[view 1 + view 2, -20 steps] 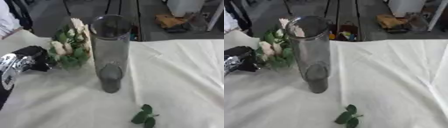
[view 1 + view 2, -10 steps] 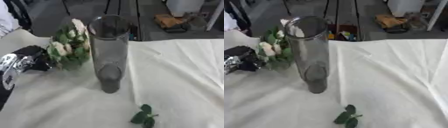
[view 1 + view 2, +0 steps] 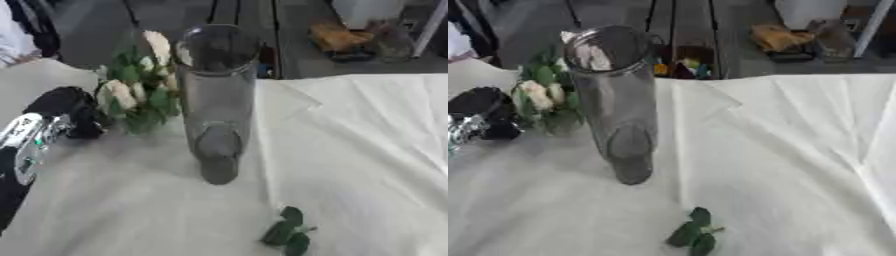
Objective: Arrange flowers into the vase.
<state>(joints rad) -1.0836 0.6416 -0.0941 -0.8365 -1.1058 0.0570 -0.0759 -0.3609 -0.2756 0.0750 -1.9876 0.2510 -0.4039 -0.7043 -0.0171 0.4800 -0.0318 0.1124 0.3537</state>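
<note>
Left hand (image 3: 74,112) turned, holding flowers (image 3: 136,95) beside vase (image 3: 216,100).

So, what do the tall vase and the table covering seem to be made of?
The vase looks like clear glass or a clear plastic with a smoky grey tint: the flowers and the cloth show through its wall, and its rim shines. The table covering looks like a matte off-white woven fabric: it lies in soft creases and folds with no gloss.

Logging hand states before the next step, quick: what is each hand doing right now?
Left hand: closed on the bunch of white flowers, left of the glass vase.
Right hand: not in view.
</note>
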